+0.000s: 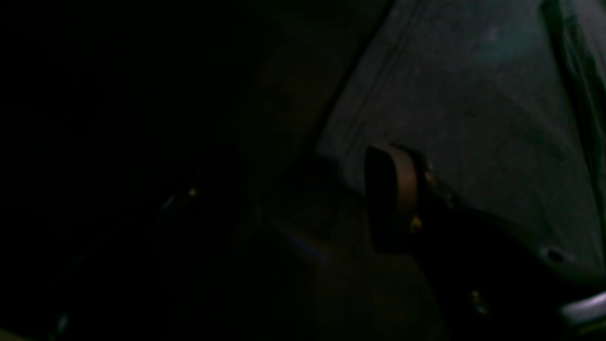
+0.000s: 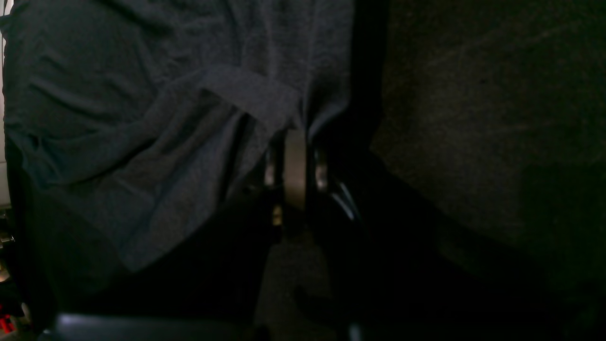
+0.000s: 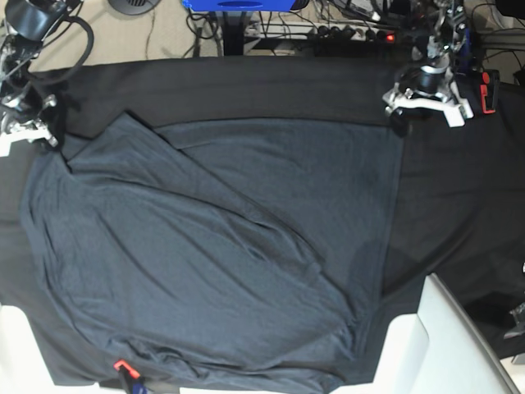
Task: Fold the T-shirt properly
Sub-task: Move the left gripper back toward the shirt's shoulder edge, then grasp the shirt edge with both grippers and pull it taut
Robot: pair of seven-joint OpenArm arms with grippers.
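The T-shirt [image 3: 221, 246] lies spread over most of the black tablecloth [image 3: 459, 205]. Its left part is folded over in big, loose wrinkles. The bottom of the shirt is cut off by the edge of the base view, near two white blocks [image 3: 410, 349].

The right gripper [image 2: 294, 137] is at the shirt's far left corner. Its jaws are squeezed tight together, and a bunched bit of shirt sits right at the tips, so it is pinching the T-shirt [image 2: 142, 118]. Most of the arm is out of the picture.

The left gripper [image 3: 399, 121] sits at the far right corner of the shirt. The left wrist picture is very dark. Only one finger [image 1: 395, 189] shows by the shirt edge [image 1: 473, 109]. This gripper is loose, not pinching.
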